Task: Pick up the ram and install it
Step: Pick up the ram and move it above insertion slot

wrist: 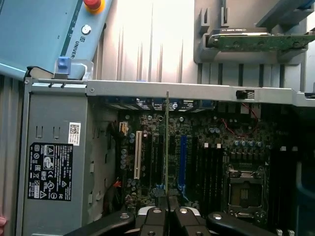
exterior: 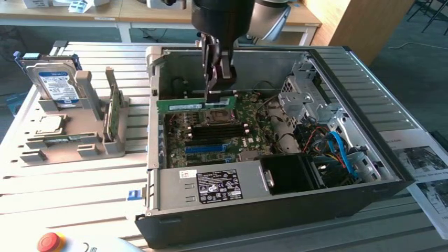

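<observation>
Holds the ram point(exterior: 189, 104) pinched in the closed gripper point(exterior: 218, 94), gripped by the top edge and, judging from the exterior view, nearer one end than the middle. Carries it level and upright above the motherboard point(exterior: 224, 137), over the expansion slots beside the blue slot strip, not seated in any slot so far as can be told. From the wrist, shows the ram point(wrist: 167, 147) edge-on as a thin line reaching away from the gripper point(wrist: 167, 216), parallel to the black memory slots point(wrist: 209, 167) and the blue slot strip point(wrist: 183, 157) on the motherboard point(wrist: 231, 142), yet seemingly to one side of the black slots; hard to separate true offset from viewing angle. To do this step well: keep the stick plumb and square to the motherboard, and match its bottom edge to one black slot along the whole length before committing. Check the notch against the slot's key and look for open end latches; unable to confirm either here. Lower slowly and straight, then press evenly, guarding against the far end riding up under an off-centre grip and one end seating first. Stay clear of the processor socket on the motherboard, avoid any sideways load on so thin a board, and hold firm without sliding onto the chips.
</observation>
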You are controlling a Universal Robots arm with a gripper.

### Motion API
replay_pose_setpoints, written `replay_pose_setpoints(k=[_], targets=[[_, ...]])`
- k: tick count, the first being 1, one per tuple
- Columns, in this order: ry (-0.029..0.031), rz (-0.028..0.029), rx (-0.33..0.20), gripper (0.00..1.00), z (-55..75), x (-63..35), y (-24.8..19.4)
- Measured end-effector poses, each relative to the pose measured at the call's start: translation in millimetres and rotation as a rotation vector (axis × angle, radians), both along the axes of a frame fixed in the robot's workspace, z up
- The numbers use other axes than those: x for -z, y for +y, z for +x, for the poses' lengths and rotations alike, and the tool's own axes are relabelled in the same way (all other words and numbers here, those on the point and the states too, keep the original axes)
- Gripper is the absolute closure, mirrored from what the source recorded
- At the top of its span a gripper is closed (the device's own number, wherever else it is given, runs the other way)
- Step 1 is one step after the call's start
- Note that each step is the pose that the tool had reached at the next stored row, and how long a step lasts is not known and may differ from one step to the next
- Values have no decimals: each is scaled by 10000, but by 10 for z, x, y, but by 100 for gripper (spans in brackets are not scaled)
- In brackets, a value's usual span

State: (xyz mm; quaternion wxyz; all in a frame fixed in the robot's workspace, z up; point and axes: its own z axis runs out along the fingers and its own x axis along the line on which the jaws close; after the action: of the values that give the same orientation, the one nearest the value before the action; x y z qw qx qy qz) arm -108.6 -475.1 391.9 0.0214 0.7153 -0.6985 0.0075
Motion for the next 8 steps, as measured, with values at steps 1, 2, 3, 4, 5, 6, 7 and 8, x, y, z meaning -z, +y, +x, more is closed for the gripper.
replay_pose_setpoints(k=[1,2,3,4,5,6,7,8], targets=[[-1,1,0,88,3,1,18],[-1,1,0,88,7,1,34],[-1,1,0,88,11,1,52],[-1,1,0,88,15,1,68],[0,1,0,88,19,0,84],[-1,1,0,88,23,0,104],[0,0,0,88,27,0,124],[-1,0,0,88,32,1,144]])
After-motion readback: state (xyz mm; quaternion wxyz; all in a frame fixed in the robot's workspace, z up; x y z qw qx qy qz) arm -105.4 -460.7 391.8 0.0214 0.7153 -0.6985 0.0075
